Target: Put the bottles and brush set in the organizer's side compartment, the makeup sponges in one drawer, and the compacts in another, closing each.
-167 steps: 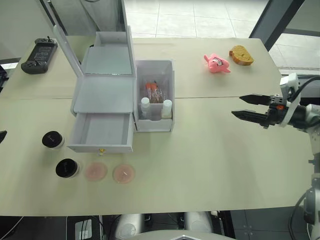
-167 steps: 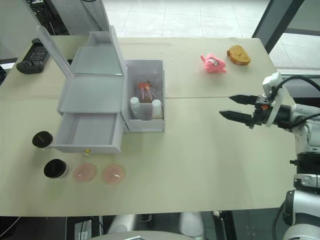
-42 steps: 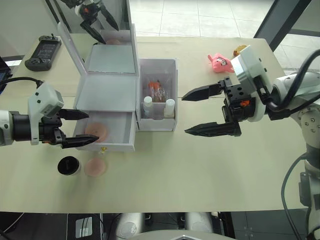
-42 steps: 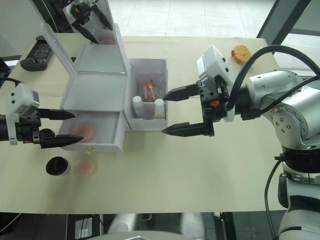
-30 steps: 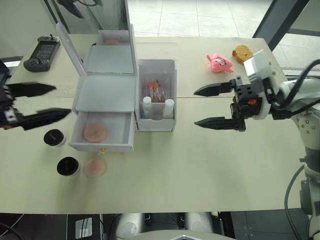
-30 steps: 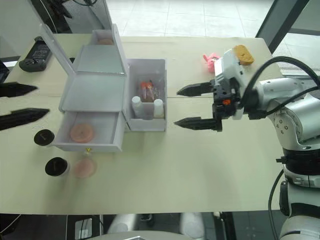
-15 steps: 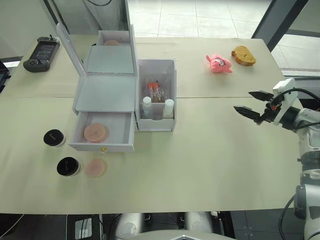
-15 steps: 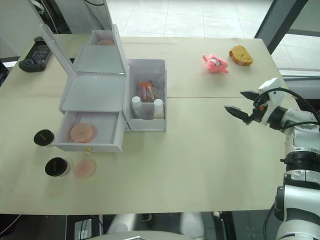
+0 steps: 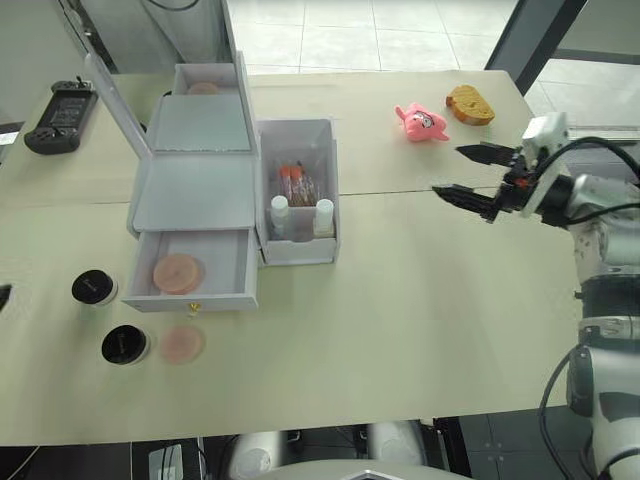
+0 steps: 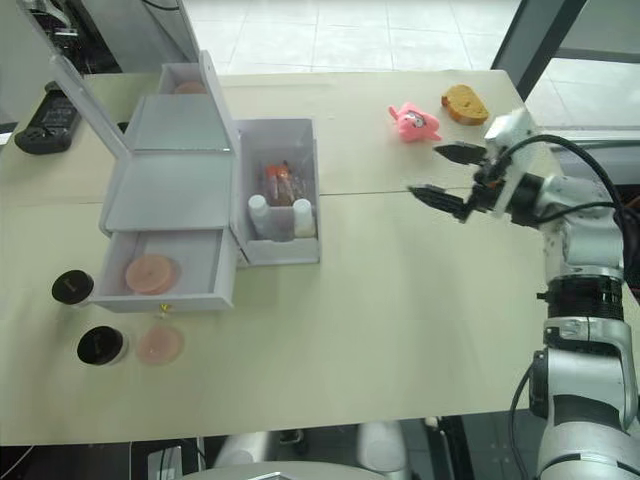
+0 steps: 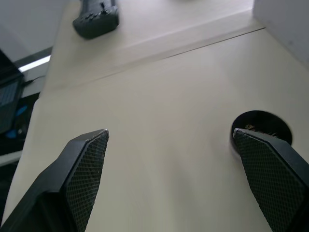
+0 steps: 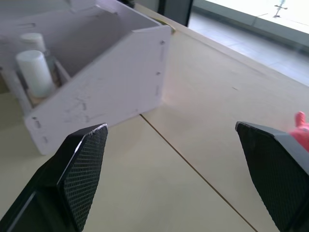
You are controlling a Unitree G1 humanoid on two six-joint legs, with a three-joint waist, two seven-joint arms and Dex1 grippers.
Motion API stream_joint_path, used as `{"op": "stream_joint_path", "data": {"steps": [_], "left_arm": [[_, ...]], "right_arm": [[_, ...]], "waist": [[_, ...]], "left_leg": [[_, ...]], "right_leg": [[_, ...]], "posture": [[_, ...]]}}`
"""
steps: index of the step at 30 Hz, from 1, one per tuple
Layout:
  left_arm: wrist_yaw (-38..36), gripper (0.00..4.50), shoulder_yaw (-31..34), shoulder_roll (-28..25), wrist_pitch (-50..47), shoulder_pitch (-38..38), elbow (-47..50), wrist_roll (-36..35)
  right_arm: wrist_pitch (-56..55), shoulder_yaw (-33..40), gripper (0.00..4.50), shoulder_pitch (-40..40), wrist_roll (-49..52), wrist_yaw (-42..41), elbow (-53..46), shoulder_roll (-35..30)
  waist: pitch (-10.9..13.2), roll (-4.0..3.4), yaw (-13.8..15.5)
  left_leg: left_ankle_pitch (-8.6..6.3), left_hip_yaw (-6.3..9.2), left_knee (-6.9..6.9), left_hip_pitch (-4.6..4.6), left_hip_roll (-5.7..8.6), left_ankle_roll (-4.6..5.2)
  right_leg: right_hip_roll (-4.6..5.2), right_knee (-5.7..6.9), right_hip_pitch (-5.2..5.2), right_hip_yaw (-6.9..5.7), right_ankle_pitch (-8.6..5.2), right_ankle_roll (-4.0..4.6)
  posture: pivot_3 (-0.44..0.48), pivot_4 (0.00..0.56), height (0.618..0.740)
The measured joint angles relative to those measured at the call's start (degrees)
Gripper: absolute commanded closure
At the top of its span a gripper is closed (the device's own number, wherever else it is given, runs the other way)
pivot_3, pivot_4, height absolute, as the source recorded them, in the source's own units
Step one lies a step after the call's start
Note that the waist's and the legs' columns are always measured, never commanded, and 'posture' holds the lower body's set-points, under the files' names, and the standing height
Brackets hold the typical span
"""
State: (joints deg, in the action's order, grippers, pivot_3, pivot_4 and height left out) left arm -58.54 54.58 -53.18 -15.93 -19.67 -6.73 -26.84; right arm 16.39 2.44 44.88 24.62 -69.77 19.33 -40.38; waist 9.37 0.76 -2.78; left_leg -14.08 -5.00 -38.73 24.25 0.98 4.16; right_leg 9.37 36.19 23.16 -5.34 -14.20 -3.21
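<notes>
Two pale pink round makeup sponges were split in the left eye view: one lay inside the open lower drawer (image 9: 190, 272) of the pale grey-white plastic organizer (image 9: 190, 190), the other flat pink sponge (image 9: 183, 343) sat on the beige table (image 9: 400, 330) just in front of it. The drawer stood pulled out, probably so the second disc could join the first. Beside the loose sponge rested one black-lidded round compact (image 9: 125, 345), with the second black-lidded compact (image 9: 94, 288) a little farther back — both outside any drawer. In the translucent white side compartment (image 9: 297, 195) stood the two white-capped bottles (image 9: 300, 215) at the front, with the clear packet of brown-handled brushes (image 9: 298, 185) behind them, so that part looked done.

From the right eye view, the right gripper (image 10: 443, 171) hovered over bare table well apart from the organizer, fingers spread and empty, near a pink plush toy (image 10: 412, 120) and an orange-brown bread-like item (image 10: 462, 103).

Through the left wrist view, the left gripper (image 11: 169, 145) was wide open above the table, one finger close to a compact; a black handheld controller (image 11: 95, 14) lay beyond.

Along the right wrist view, the spread fingers framed the side compartment's wall — nothing was held.
</notes>
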Motion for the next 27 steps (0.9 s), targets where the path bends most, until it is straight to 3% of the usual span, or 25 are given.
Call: {"op": "stream_joint_path", "data": {"steps": [5,11,17,22,27], "left_arm": [[-6.0,0.03,4.8,5.0,-3.0,-11.3,12.4,-4.9],[-8.7,0.03,4.9,16.9,-2.9,-23.7,25.4,-6.9],[-3.3,0.03,-3.7,26.8,-1.5,-25.8,34.4,-6.5],[3.1,0.03,-15.1,35.1,2.5,-26.4,38.6,-1.2],[8.0,0.03,-22.1,38.3,6.8,-27.0,38.8,4.0]], "right_arm": [[16.8,-6.2,0.00,6.3,8.2,-6.4,-15.5,0.1],[27.6,-8.9,0.00,11.0,15.3,-14.1,-21.6,-1.3],[27.4,-10.2,0.00,12.2,14.7,-15.1,-21.4,-0.8],[27.2,-10.6,0.00,12.2,13.8,-15.1,-21.1,-1.0],[27.4,-10.5,0.00,12.2,13.8,-14.8,-22.0,-1.7]], "waist": [[0.0,-0.01,0.3],[0.0,0.01,1.5],[-0.1,0.15,2.6],[-0.1,0.17,2.5],[-0.1,0.17,2.6]], "left_leg": [[-0.12,0.01,-0.03,0.01,0.00,0.04],[-0.47,0.06,-0.20,-0.05,0.08,0.12],[-0.51,0.10,-0.28,-0.02,0.13,0.16],[-0.50,0.04,-0.29,-0.01,0.10,0.22],[-0.67,0.05,-0.32,0.00,0.08,0.53]], "right_leg": [[0.08,-0.08,0.02,-0.08,0.00,0.00],[0.29,-0.29,0.03,-0.03,0.07,-0.03],[0.30,-0.30,0.00,0.04,0.09,-0.01],[0.24,-0.30,-0.01,0.00,0.10,-0.02],[0.23,-0.31,0.00,-0.10,0.10,-0.02]], "posture": [[0.000,0.150,0.740],[0.000,0.150,0.740],[0.000,0.150,0.740],[0.000,0.150,0.740],[0.000,0.150,0.740]]}}
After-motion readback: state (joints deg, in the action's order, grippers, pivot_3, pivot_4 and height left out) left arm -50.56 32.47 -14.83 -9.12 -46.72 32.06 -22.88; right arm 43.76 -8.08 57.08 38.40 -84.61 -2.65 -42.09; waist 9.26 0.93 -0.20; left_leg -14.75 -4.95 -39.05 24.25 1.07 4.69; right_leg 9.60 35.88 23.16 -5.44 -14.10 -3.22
